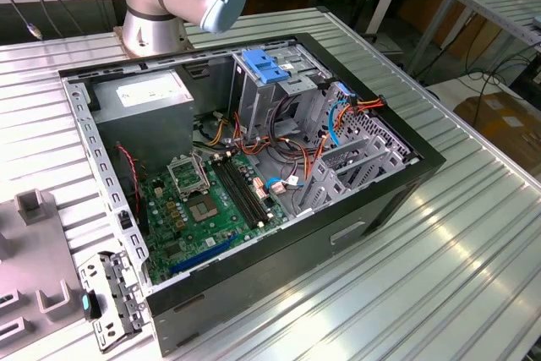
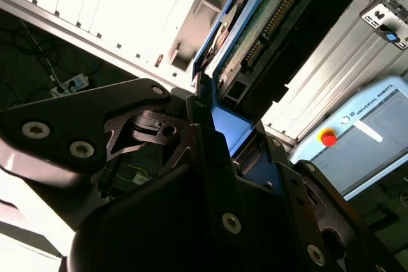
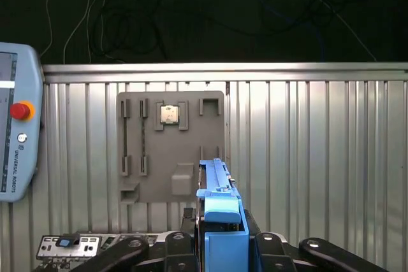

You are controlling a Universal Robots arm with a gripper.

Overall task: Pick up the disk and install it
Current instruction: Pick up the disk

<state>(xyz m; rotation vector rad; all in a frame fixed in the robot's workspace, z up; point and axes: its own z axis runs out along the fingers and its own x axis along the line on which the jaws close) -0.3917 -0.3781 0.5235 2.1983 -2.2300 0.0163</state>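
Fingers (image 2: 210, 157) grip the disk (image 3: 222, 224) edge-on; ribbed table (image 3: 319, 157) behind.

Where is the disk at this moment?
In both wrist views the disk is gripped edge-on in the hand, with the grey fixture plate beyond it in the first wrist view.

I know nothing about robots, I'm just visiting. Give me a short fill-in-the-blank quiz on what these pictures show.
The gripper grips the disk, whose side rail is coloured ___.
The open computer case holds a motherboard coloured ___.
The teach pendant has a round button coloured ___.
Missing: blue; green; red.
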